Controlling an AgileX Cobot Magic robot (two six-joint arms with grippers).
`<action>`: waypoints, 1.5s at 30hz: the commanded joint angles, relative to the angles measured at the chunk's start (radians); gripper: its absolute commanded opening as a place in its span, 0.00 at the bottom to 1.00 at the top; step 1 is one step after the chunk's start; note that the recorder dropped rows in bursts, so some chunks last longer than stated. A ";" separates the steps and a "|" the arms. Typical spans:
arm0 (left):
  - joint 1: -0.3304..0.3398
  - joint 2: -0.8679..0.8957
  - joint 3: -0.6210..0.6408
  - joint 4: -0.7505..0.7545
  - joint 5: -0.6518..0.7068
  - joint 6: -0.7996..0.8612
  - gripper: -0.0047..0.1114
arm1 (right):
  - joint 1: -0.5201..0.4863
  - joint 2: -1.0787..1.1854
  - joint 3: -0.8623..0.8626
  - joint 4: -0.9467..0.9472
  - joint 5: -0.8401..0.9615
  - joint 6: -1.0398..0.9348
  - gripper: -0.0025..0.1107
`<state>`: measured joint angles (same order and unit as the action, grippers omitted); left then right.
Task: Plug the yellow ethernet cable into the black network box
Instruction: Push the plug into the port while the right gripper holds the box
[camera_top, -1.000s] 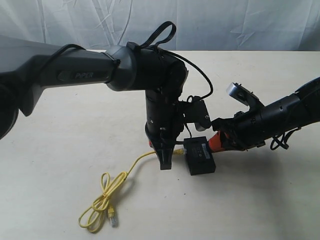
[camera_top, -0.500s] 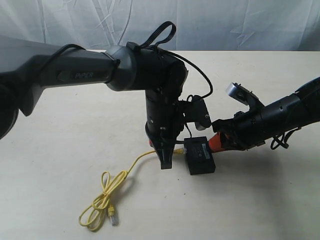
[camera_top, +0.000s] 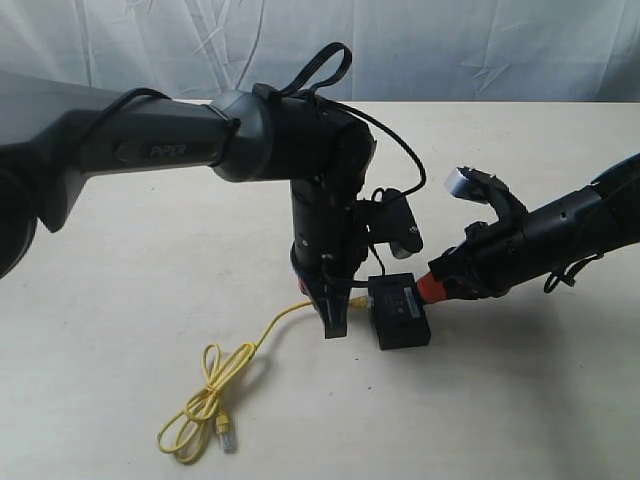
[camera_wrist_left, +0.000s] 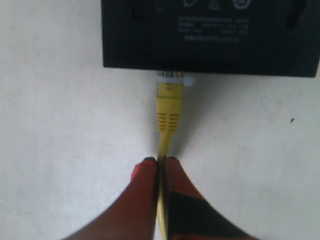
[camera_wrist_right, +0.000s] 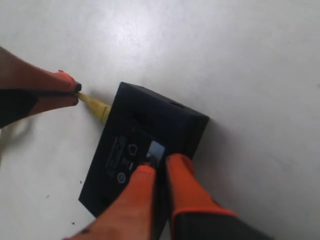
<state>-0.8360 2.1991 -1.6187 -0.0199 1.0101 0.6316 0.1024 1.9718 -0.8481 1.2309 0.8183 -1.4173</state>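
The black network box (camera_top: 402, 312) lies mid-table (camera_top: 520, 400), with the left gripper (camera_wrist_left: 159, 162) at its 9 o'clock clamped on the yellow ethernet cable (camera_wrist_left: 169, 107) just behind the plug touching the box's side, slack coiled toward 7 o'clock, while the right gripper (camera_wrist_right: 161, 167), fingers drawn together, rests on the box from 2 o'clock.

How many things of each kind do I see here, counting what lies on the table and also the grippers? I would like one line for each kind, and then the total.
yellow ethernet cable: 1
black network box: 1
grippers, the left gripper and the right gripper: 2
Total: 4
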 joint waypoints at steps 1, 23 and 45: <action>-0.005 -0.005 -0.006 -0.095 -0.092 0.060 0.04 | 0.019 0.008 0.004 0.003 0.029 -0.050 0.07; -0.003 -0.005 -0.006 -0.051 -0.068 0.057 0.04 | 0.028 -0.007 0.004 0.000 0.019 -0.009 0.07; -0.003 -0.005 -0.006 -0.051 -0.065 0.056 0.06 | 0.028 -0.007 0.004 0.000 0.025 0.009 0.07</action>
<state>-0.8300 2.1991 -1.6187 -0.0288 1.0063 0.6914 0.1132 1.9643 -0.8481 1.2323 0.8048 -1.4061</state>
